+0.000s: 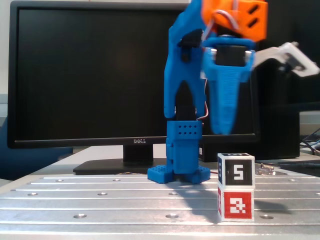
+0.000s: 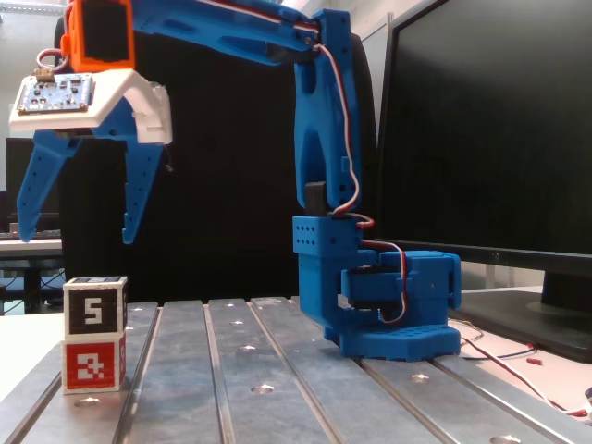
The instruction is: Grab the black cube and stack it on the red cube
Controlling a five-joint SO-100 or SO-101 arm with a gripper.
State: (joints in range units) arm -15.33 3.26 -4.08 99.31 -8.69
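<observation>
Nearest me on the grooved metal counter (image 1: 100, 205), the black cube (image 1: 236, 171) sits squarely on the red cube (image 1: 236, 205), so I judge the stack done. Above it my hand (image 2: 79, 236) hangs well clear, fingers apart and empty. Behind stand the blue arm base (image 1: 180, 172) and a dark monitor (image 1: 85, 75).
</observation>
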